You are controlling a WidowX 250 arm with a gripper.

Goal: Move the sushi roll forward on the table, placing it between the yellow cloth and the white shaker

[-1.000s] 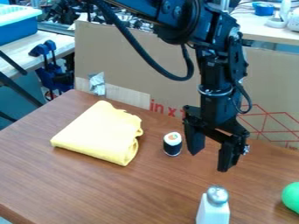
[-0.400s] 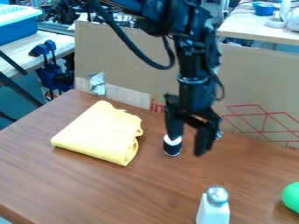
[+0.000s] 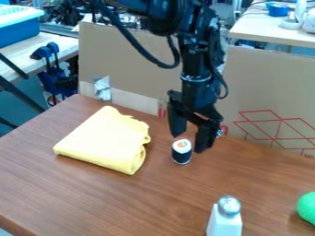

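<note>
Sushi roll, upright (filling up), near tool

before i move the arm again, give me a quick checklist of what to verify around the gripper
1. Jaws of the gripper apart: ok.
2. Toy sushi roll upright: ok, patterned end up.
3. Jaws lined up on either side of the roll: cannot tell, depth is unclear from this angle.
4. Folded yellow cloth apart from the roll: ok.
5. Salt shaker upright and away from the jaws: ok.
6. Green ball wholly in view: not ok, the right edge cuts it off.
</note>
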